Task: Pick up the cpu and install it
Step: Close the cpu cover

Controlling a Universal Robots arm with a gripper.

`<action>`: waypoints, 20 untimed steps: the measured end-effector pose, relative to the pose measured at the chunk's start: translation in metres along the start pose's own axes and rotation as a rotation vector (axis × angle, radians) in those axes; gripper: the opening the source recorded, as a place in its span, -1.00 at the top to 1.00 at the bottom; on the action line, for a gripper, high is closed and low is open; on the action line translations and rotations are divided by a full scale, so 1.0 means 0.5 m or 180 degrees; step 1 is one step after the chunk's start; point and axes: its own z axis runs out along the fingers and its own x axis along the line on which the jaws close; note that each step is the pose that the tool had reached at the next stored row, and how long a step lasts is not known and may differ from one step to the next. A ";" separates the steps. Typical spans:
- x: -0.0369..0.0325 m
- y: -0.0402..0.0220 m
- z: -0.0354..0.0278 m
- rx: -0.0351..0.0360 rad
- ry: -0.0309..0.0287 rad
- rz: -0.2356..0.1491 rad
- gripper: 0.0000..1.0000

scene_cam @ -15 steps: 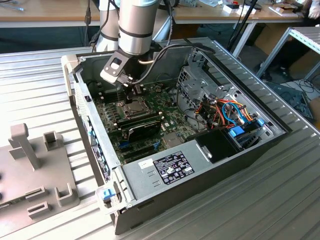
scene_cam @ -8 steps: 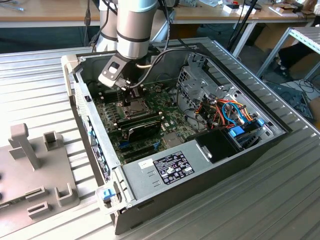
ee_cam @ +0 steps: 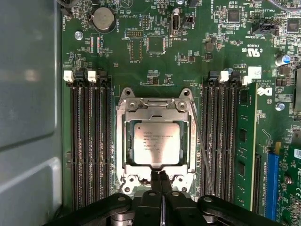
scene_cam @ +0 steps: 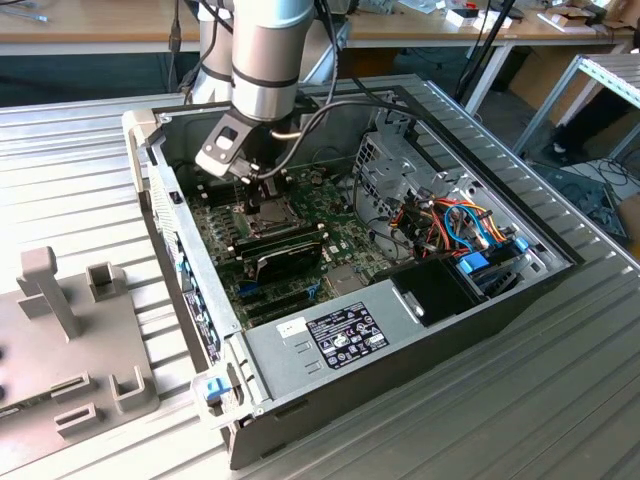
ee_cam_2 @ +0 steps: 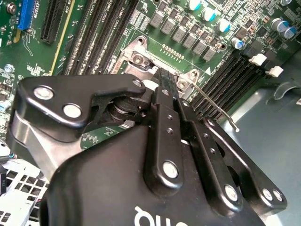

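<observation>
memory slots flanking socket frame, latch wire running alongside | cpu lying flat inside frame, square, edges paralleling slots | gripper fingers pressing together, tips sitting at cpu's edge

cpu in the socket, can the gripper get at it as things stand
Probably yes: in the first wrist view the gripper is at the edge of the cpu, whose metal top lies bare in the socket.
</observation>
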 end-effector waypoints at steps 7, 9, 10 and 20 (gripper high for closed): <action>0.001 -0.001 0.010 0.0001 -0.0001 0.0001 0.79; 0.002 -0.001 0.013 0.0001 -0.0001 0.0000 0.79; 0.003 -0.001 0.014 0.0001 -0.0001 -0.0001 0.79; 0.004 -0.001 0.022 0.0001 -0.0001 0.0000 0.79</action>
